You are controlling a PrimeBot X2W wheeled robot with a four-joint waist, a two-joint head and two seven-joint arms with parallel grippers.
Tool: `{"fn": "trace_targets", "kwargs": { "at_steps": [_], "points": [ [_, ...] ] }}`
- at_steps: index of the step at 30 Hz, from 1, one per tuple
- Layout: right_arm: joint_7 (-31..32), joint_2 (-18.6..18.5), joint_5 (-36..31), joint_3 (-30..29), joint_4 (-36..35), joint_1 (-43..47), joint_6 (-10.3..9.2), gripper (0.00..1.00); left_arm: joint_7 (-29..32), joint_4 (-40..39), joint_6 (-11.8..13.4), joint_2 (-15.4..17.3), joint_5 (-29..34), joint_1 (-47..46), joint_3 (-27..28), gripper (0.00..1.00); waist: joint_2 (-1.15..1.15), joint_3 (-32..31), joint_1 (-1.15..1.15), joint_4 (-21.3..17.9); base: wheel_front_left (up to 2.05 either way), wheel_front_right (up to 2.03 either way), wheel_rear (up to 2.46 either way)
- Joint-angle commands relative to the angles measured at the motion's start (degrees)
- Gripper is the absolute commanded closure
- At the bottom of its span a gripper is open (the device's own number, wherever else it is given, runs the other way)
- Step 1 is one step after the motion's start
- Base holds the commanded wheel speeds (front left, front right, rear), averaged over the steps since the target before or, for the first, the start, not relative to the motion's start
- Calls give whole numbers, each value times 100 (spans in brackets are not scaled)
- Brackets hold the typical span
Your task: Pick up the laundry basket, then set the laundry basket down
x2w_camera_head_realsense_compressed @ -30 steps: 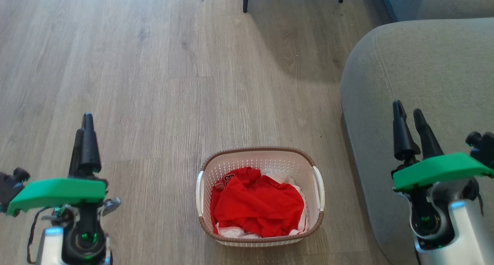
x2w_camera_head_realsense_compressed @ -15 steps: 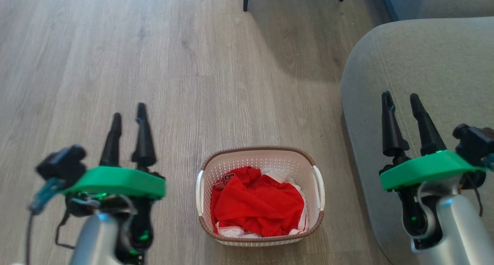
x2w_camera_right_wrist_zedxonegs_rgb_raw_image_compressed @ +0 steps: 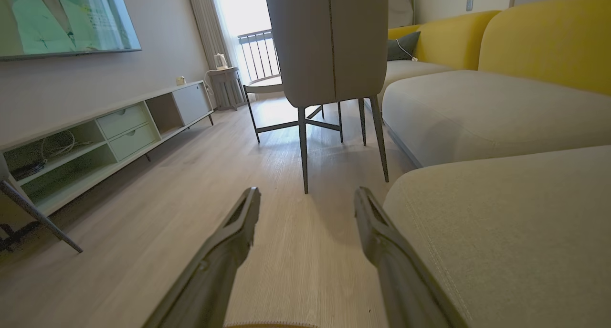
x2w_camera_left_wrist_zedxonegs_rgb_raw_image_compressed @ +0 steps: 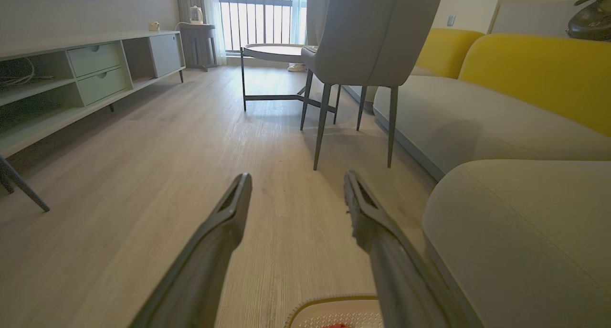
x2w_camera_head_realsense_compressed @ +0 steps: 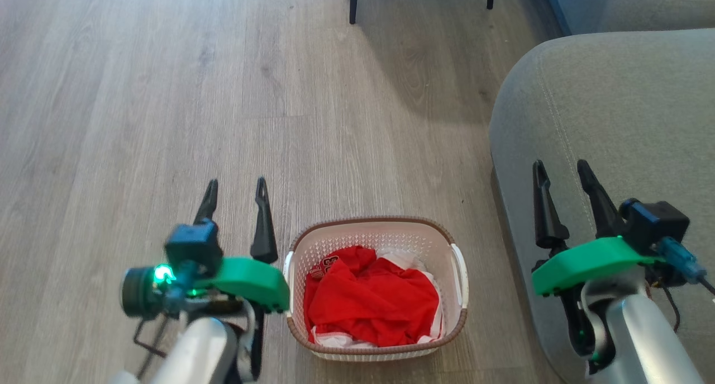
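"So, where is the laundry basket (x2w_camera_head_realsense_compressed: pixel 385 237)?"

"On the wood floor (x2w_camera_head_realsense_compressed: pixel 167 121), low in the head view. Red and white clothes (x2w_camera_head_realsense_compressed: pixel 374 300) are heaped inside, and a grey sofa (x2w_camera_head_realsense_compressed: pixel 614 104) is close on its right."

"And the claws?"

"The left claw (x2w_camera_head_realsense_compressed: pixel 236 184) is just beside the basket's left side, fingers spread wide with nothing between them. The right claw (x2w_camera_head_realsense_compressed: pixel 560 166) hangs over the sofa's edge, apart from the basket, equally wide and empty."

"Is either holding it?"

"No, the fingers point past it."
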Motion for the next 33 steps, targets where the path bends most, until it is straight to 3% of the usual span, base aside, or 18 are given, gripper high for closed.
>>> {"fn": "trace_targets", "kwargs": {
  "at_steps": [1,4,10,15,21,22,29,33],
  "points": [
    [-98,1,-299,127,-275,-287,31,0,-98,-127,223,158,197,-365,-53,0,0,-3,0,-3,0,0,0],
    [-148,15,-574,161,-271,-290,31,0,-148,-71,501,275,272,-471,-333,0,0,-5,0,-6,0,0,0],
    [-248,68,-835,219,-343,-299,33,0,-249,-327,797,283,256,-593,-460,0,0,1,0,-6,0,0,0],
    [-332,132,-1014,145,-350,-283,35,0,-334,-668,662,189,253,-480,-356,0,0,8,0,-7,0,0,0],
    [-433,200,-1285,-55,-109,-194,37,0,-434,-475,85,-214,170,-150,230,0,0,6,0,3,0,0,0],
    [-433,200,-1285,-55,-109,-194,37,0,-434,-475,85,-214,170,-150,230,0,0,6,0,3,0,0,0],
    [-550,227,-1746,-51,167,-212,39,0,-552,85,-867,-532,442,58,727,0,0,37,0,-5,0,0,0],
    [-617,231,-2023,24,318,-223,41,0,-619,240,-1148,-585,704,48,896,0,0,53,0,-17,0,0,0]
  ]
}}
